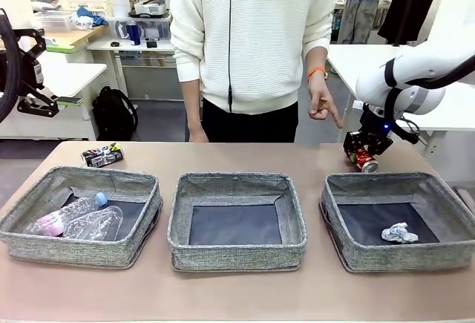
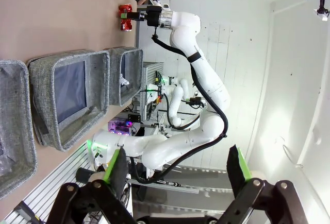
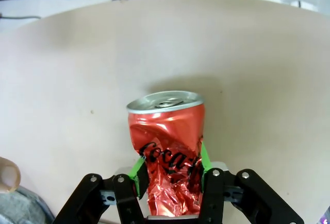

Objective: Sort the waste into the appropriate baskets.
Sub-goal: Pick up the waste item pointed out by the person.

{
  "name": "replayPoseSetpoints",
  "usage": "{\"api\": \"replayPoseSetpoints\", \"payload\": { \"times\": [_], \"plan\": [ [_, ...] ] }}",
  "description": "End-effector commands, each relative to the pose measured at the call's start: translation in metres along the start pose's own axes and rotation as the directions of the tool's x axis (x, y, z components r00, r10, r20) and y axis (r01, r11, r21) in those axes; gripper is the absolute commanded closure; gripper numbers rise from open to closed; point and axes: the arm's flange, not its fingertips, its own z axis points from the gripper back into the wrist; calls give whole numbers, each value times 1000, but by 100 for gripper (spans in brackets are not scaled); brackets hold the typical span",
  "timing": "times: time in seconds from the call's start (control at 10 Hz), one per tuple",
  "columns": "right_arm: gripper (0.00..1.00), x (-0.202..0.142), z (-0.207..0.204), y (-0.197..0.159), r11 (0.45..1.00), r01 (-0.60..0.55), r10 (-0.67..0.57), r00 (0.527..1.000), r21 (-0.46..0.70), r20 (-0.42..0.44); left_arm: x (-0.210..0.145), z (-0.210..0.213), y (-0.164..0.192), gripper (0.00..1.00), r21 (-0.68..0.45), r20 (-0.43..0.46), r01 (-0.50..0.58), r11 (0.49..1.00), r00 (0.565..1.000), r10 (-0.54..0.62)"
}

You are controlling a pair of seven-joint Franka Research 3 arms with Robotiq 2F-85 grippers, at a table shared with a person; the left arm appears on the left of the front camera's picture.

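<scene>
- My right fingers [image 3: 170, 163] are closed on the crushed red can [image 3: 167, 141]. 1 green pad presses on each side of its crumpled lower part.
- The long way of the can runs the same way as my fingers. Its round top points away from my wrist.
- The can is at the far right of the tabletop [image 1: 223, 156], just behind the far wall of the right basket [image 1: 401, 183]. I cannot tell if it touches the tabletop or hangs just over it.
- My right arm comes in from the right and bends down at the wrist, so these fingers point down.
- A person's hand [image 1: 323, 104] points down, near my right wrist.
- The right basket holds a paper ball [image 1: 399, 232]. The left basket [image 1: 74, 245] holds a bottle [image 1: 63, 219] and a clear cup [image 1: 96, 225].
- The middle basket [image 1: 236, 249] has nothing in it, so I think the can belongs there. It lies to my left and closer to me than the can. I would need to lift the can over the wall, then go across.
- A black can [image 1: 102, 155] lies on the tabletop behind the left basket, well apart from my right fingers. My left arm is nearer to it.
- My left fingers [image 2: 175, 170] are wide open and hold nothing.
</scene>
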Motion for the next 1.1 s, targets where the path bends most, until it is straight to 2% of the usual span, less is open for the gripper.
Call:
{"api": "replayPoseSetpoints", "payload": {
  "times": [0.0, 0.2, 0.3, 0.5, 0.6, 0.7, 0.8, 1.0],
  "plan": [
    [100, 0, 3, -4, 1000, -14, 14, 999, -3, 30, -2, 0, -3, 0, 4, -1, -11, 1000, 1000, 11],
    [100, -2, 11, -7, 1000, 6, -5, 999, -11, 50, -2, 0, -3, 0, 4, -1, -11, 1000, 1000, 11],
    [100, -13, 35, -6, 1000, 11, -13, 997, 25, 72, -2, 0, -3, 0, 4, -1, -11, 1000, 1000, 11],
    [100, -63, 131, 6, 997, 29, -47, 966, 76, 253, -2, 0, -3, 0, 4, -1, -11, 1000, 1000, 11],
    [100, -95, 171, 19, 997, 36, -53, 953, 63, 300, -2, 0, -3, 0, 4, -1, -11, 1000, 1000, 11],
    [100, -127, 194, 40, 998, -33, 16, 965, 59, 263, -2, 0, -3, 0, 4, -1, -11, 1000, 1000, 11],
    [100, -151, 202, 59, 999, -40, 38, 961, 2, 275, -2, 0, -3, 0, 4, -1, -11, 1000, 1000, 11],
    [100, -196, 201, 93, 982, -163, 186, 924, -95, 334, -2, 0, -3, 0, 4, -1, -11, 1000, 1000, 11]
  ]
}}
